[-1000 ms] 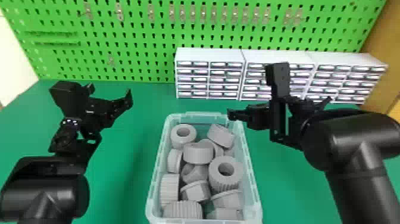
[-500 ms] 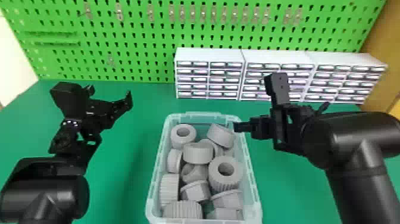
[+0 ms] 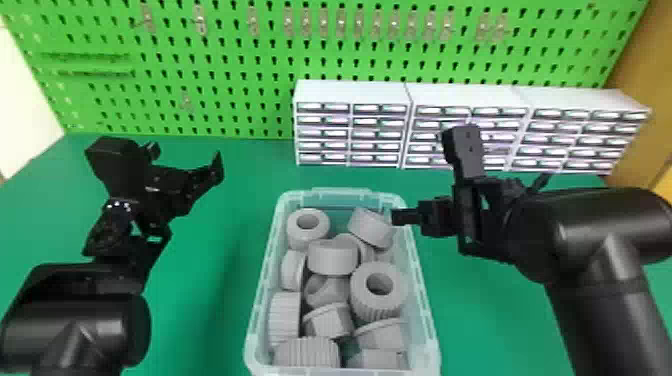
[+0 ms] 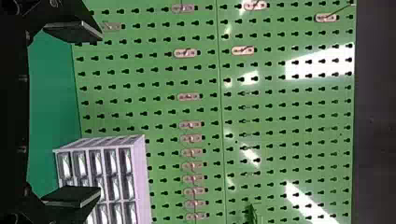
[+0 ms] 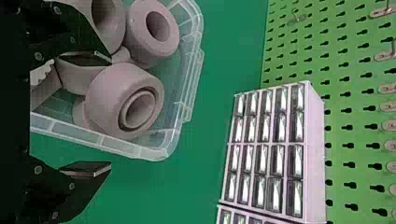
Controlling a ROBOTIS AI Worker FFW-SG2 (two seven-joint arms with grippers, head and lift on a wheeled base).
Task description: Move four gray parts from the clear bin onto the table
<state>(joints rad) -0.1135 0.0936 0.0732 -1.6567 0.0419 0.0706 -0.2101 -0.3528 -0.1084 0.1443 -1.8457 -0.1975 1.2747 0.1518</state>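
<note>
With its fingers spread, the right gripper point(image 5: 110, 113) hangs at the clear bin's point(image 3: 424, 286) right wall, nearer than the left gripper point(image 4: 100, 114) to the tilted hollow gray cylinder point(image 3: 369, 231) inside, just left of its fingertips.

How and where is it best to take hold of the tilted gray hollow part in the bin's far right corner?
I would grip the gray hollow part across its smooth, round outer wall, bringing the right gripper from above. Its open end tilts away from the robot, leaving that wall exposed; the nearby bin rim probably makes a side approach harder.
</note>
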